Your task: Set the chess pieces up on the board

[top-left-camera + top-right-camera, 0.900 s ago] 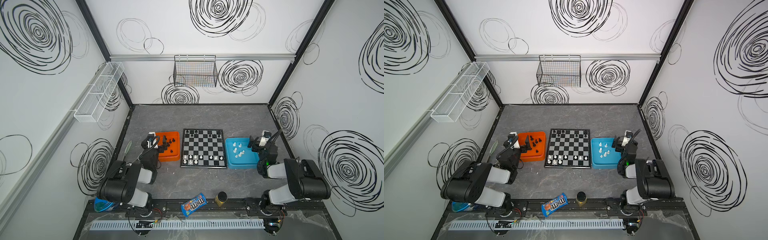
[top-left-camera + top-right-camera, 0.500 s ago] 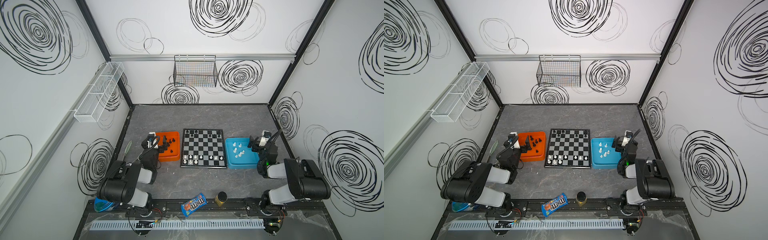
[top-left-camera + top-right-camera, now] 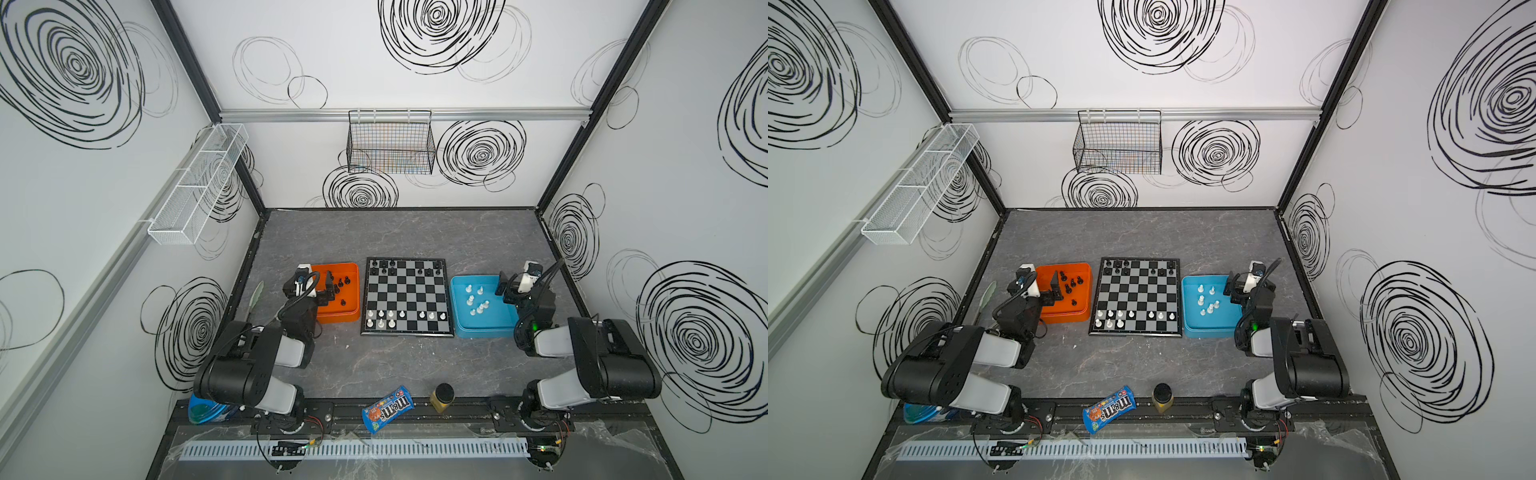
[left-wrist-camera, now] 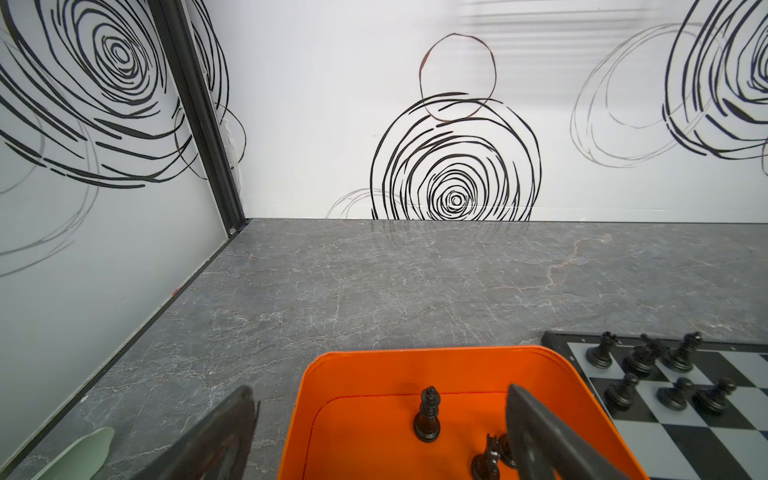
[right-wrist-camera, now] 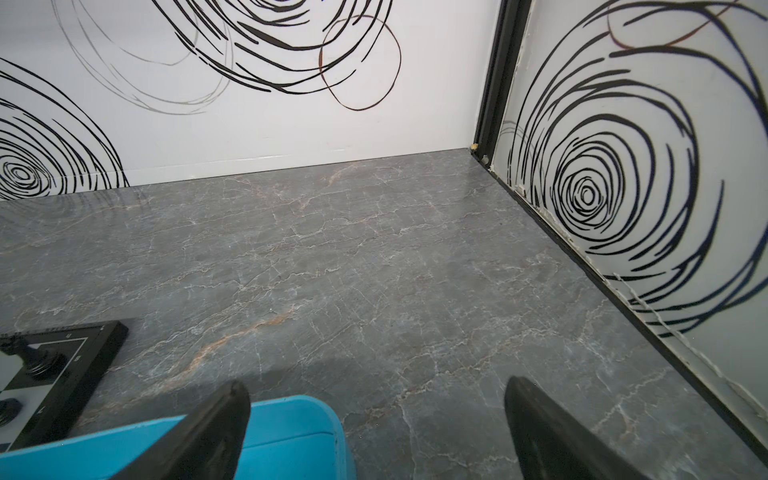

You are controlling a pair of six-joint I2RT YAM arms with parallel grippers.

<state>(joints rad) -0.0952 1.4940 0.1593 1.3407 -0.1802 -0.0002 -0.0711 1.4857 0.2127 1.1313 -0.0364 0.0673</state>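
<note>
Board (image 3: 406, 297) at frame centre; chess pieces (image 3: 391, 323) partly set.
Left gripper (image 3: 320, 283) spread wide, empty, over orange tray (image 3: 336, 319) left of centre; right gripper (image 3: 513, 289) spread wide, empty, at blue tray (image 3: 482, 332) right rim.

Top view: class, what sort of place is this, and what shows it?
Probably a robot test cell, not a home: white walls scribbled with black swirls, a left arm and right arm mounted on a front rail, and a board flanked by an orange tray and a blue tray.
</note>
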